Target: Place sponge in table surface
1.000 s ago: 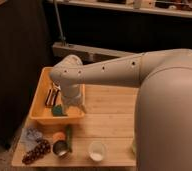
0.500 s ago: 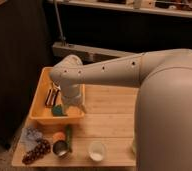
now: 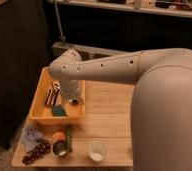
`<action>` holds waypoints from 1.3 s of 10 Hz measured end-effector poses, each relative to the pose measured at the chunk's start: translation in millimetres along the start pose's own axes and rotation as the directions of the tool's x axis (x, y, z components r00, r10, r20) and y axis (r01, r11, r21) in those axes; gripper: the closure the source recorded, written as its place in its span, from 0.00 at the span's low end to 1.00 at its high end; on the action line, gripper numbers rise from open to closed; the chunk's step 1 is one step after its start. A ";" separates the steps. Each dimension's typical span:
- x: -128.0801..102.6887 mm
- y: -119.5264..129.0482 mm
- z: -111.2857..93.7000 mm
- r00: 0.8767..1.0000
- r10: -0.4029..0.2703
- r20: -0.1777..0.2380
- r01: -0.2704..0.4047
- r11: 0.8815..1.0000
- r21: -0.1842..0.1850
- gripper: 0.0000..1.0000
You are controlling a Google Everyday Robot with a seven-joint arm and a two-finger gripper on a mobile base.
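A teal-green sponge [image 3: 59, 111] lies in the front part of an orange bin [image 3: 37, 104] at the left end of the wooden table [image 3: 111, 115]. My gripper [image 3: 73, 100] hangs over the bin, just right of and slightly behind the sponge. My large white arm [image 3: 114, 70] stretches in from the right and hides the bin's right back part. I cannot tell whether the gripper touches the sponge.
A dark striped packet [image 3: 51, 96] lies in the bin's left part. In front of the bin are a blue cloth [image 3: 31, 135], grapes [image 3: 36, 150], an orange [image 3: 59, 136], a green item [image 3: 69, 134], a can [image 3: 60, 148] and a white cup [image 3: 97, 151].
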 end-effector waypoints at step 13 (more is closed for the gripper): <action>-38.4 26.7 47.3 0.986 -0.167 0.014 0.167 0.984 -0.058 0.35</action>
